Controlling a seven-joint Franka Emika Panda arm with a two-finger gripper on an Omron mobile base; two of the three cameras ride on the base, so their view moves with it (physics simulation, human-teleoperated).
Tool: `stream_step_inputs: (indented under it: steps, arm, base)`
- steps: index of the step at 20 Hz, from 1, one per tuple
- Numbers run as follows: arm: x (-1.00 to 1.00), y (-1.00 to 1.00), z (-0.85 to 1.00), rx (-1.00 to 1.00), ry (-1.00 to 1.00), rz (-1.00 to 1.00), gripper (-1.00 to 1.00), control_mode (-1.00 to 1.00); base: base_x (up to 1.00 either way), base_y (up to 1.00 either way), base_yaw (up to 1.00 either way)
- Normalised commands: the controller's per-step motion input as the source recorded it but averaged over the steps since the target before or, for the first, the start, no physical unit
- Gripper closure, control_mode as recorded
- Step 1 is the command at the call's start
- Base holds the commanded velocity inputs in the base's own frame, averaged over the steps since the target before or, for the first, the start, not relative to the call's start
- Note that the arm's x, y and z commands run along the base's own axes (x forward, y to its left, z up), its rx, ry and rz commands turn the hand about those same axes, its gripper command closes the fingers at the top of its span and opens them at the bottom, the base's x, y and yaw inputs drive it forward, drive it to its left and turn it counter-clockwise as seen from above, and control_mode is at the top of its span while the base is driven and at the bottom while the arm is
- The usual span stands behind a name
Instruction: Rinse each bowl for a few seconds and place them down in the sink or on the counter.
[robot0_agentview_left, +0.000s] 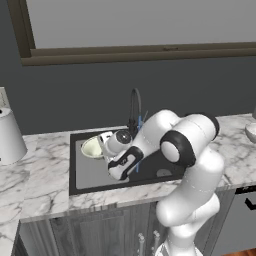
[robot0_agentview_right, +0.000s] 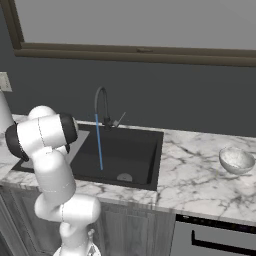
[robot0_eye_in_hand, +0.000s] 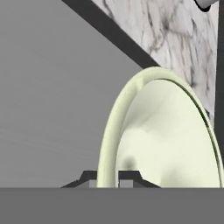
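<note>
A pale greenish-cream bowl (robot0_agentview_left: 91, 148) sits at the left end of the black sink (robot0_agentview_left: 150, 167), over its grey drainboard panel (robot0_agentview_left: 92, 172). My gripper (robot0_agentview_left: 104, 143) reaches it from the right. In the hand view the bowl (robot0_eye_in_hand: 166, 140) is tilted on edge and very close. Its near rim runs between my two dark fingertips (robot0_eye_in_hand: 87, 176), so the gripper (robot0_eye_in_hand: 108, 176) is shut on that rim. A second bowl (robot0_agentview_right: 236, 160) rests on the marble counter (robot0_agentview_right: 195, 175) to the right of the sink (robot0_agentview_right: 130, 150); it also shows at the frame edge, bowl (robot0_agentview_left: 251, 131).
The dark gooseneck faucet (robot0_agentview_right: 102, 106) runs a thin blue stream (robot0_agentview_right: 100, 145) into the basin near the round drain (robot0_agentview_right: 124, 176). A tall white cylinder (robot0_agentview_left: 9, 136) stands on the counter (robot0_agentview_left: 40, 170) at the far left. A dark wall and window frame lie behind.
</note>
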Motion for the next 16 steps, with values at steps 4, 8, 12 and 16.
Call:
stream_step_inputs:
  steps: [4, 8, 12, 16]
  arm:
    - [0.09, 0.15, -0.22, 0.04, -0.02, -0.08, 1.00, -1.00]
    - [0.03, 0.26, -0.20, 0.04, -0.01, -0.08, -1.00, -1.00]
    - [-0.02, 0.12, -0.14, 0.03, -0.01, -0.07, -1.00, -1.00]
    - [-0.14, 0.00, -0.15, 0.01, -0.03, -0.05, -1.00, -1.00]
  base:
    - [0.00, 0.00, 0.00]
    - [0.00, 0.00, 0.00]
    - [0.00, 0.00, 0.00]
    - [0.00, 0.00, 0.00]
